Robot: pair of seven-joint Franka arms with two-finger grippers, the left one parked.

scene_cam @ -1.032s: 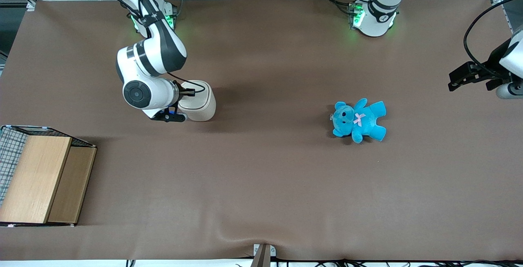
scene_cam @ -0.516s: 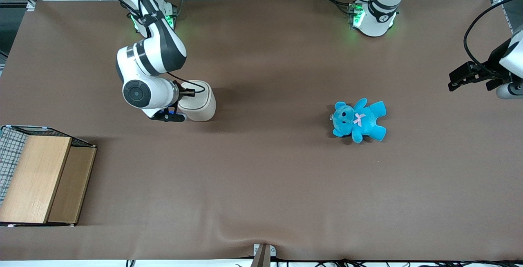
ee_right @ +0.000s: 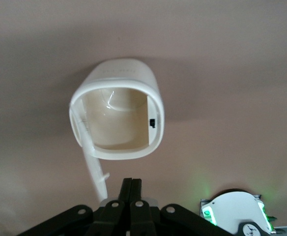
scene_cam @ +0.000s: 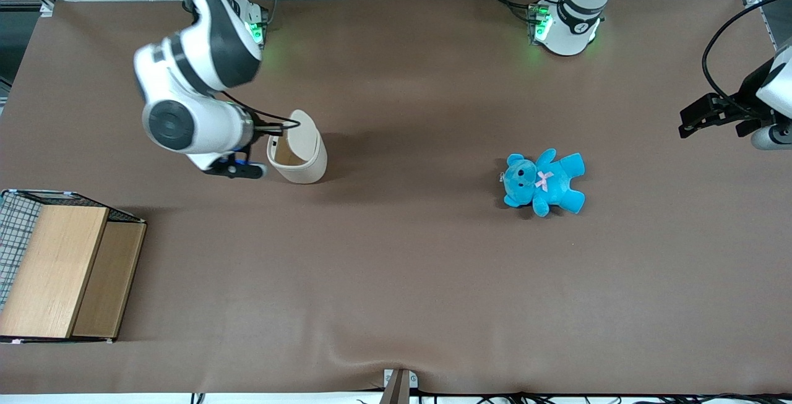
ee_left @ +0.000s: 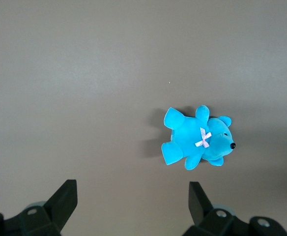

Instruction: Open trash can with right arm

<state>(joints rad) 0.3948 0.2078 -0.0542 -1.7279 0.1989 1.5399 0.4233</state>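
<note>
Trash can (scene_cam: 299,156) stands on the brown tabletop (scene_cam: 396,280) toward the working arm's end, roughly midway between the table's edge nearest the front camera and the edge by the arm bases. Lid (ee_right: 93,164) is flipped up, cream inside (ee_right: 118,123) exposed; small dark latch on the inner wall. Right arm (scene_cam: 192,94) is bent over the table beside the can, on the side toward the working arm's end. Gripper (ee_right: 131,189) sits just beside the can's open rim, fingers pressed together, holding nothing. Blue teddy (scene_cam: 543,182) lies flat, well apart from the can, toward the parked arm's end. Wood-topped wire basket (scene_cam: 59,271) sits at the table corner nearest the front camera, working arm's end.
</note>
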